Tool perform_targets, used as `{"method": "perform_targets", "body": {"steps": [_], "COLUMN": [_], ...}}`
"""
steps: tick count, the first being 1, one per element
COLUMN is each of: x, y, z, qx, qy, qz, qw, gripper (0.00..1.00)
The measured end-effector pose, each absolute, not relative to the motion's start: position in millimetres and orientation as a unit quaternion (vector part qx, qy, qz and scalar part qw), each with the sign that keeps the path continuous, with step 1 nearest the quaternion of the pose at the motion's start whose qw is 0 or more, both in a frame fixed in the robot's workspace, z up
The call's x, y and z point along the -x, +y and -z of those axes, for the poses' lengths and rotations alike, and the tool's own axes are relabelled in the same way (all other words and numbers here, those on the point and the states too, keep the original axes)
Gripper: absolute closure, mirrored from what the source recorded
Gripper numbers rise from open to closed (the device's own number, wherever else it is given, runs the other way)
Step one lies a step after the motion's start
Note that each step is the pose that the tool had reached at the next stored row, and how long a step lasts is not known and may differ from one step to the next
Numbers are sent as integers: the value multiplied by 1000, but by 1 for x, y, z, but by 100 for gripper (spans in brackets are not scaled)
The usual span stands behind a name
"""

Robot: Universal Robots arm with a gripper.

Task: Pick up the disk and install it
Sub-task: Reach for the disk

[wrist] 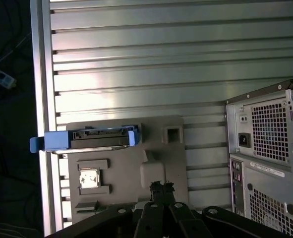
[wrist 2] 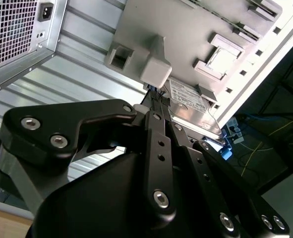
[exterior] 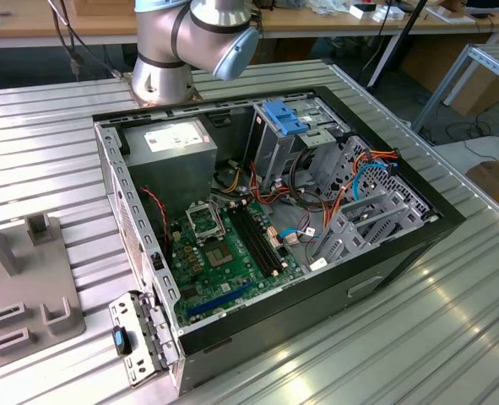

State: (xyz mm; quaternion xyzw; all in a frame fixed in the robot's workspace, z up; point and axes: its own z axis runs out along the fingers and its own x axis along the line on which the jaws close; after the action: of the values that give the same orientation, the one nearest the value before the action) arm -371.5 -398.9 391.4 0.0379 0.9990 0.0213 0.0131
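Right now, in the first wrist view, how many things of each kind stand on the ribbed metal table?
Black hard drive with blue plastic side rails: 1
Flat grey plastic holder tray: 1
Grey metal computer case: 1
Total: 3

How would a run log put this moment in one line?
disk: resting on grey fixture, not picked | gripper: over fixture, apart from disk | computer case: open
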Motion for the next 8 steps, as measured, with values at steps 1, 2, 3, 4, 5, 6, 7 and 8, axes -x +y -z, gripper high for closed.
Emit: {"method": "perform_targets", "body": {"steps": [1, 2, 3, 4, 5, 6, 7, 8], "x": [372, 371, 371, 371, 372, 371, 371, 371], "y": [-399, -399, -399, -399, -399, -399, -399, -399], "z": [-391, -391, -391, -391, -391, -391, -391, -391], "qx": [-38, -38, -38, -38, -38, -38, -38, -37], "qy": [999, 999, 999, 999, 999, 999, 999, 999], "qz": [-21, -21, -20, -20, -20, -20, -20, -20], "qw": [12, 2, -10, -14, -15, -15, -15, -15], "gripper": [89, 89, 89, 89, 89, 89, 89, 89]}}
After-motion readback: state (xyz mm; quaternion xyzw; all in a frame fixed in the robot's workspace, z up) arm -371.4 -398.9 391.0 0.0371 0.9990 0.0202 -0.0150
